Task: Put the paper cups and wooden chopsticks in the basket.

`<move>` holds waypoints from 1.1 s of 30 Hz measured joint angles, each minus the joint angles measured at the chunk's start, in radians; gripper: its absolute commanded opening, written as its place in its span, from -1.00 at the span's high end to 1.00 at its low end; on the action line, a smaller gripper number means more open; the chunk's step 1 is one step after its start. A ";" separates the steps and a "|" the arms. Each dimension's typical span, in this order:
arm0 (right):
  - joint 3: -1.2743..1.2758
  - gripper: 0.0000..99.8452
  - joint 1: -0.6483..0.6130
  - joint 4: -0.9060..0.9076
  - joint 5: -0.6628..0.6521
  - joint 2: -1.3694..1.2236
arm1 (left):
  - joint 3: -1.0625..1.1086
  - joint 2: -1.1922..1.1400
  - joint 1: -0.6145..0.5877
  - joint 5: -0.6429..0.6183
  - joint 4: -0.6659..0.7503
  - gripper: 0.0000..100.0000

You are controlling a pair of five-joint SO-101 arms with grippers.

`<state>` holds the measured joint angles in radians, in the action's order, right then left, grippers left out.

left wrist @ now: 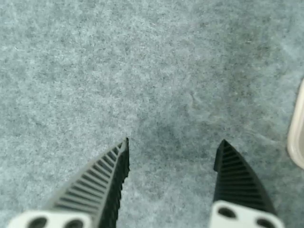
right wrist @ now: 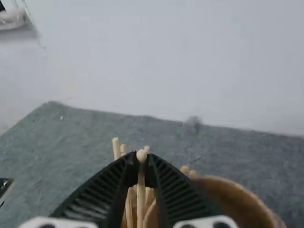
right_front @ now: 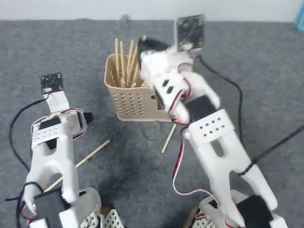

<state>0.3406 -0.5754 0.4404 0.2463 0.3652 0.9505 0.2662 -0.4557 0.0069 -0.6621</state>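
Nearest the arm bases, one loose wooden chopstick (right_front: 80,163) lies slantwise on the grey carpet (right_front: 266,66). It passes just beside the left arm (right_front: 52,147) and stops short of the left gripper (left wrist: 175,141), whose ribbed black jaws stand spread wide over bare carpet with nothing between them. Ahead of that gripper and off toward the other arm stands the cream, perforated basket (right_front: 137,102), apart from its tips. A second loose chopstick (right_front: 168,137) rests on the carpet beneath the right arm (right_front: 213,128), its far end at the basket's near wall; whether it touches cannot be told. Farther on, that arm leans over the basket and the right gripper (right wrist: 141,164) hangs above the open top, its jaws pressed together on the upper end of a single chopstick (right wrist: 141,190) that runs down between them. Just past the tips, a bundle of chopsticks (right_front: 126,61) stands in the basket at the side away from the right arm, their ends rising above the rim. Beside the pinched stick, below the gripper, shows the brown curved rim of a paper cup (right wrist: 237,199). Beyond it all, the carpet runs to a pale wall (right wrist: 166,57).
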 measured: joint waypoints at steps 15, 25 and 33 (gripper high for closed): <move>0.215 0.77 -0.051 -0.172 0.000 0.015 | 0.000 0.000 0.000 0.000 0.000 0.44; 0.094 0.75 -0.057 0.064 0.002 0.199 | 0.000 0.000 0.000 0.000 0.000 0.44; 0.051 0.75 -0.057 0.439 0.002 0.502 | 0.000 0.000 0.000 0.000 0.000 0.44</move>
<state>0.3913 -0.6322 0.8792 0.2478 0.8669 0.9505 0.2662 -0.4557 0.0069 -0.6621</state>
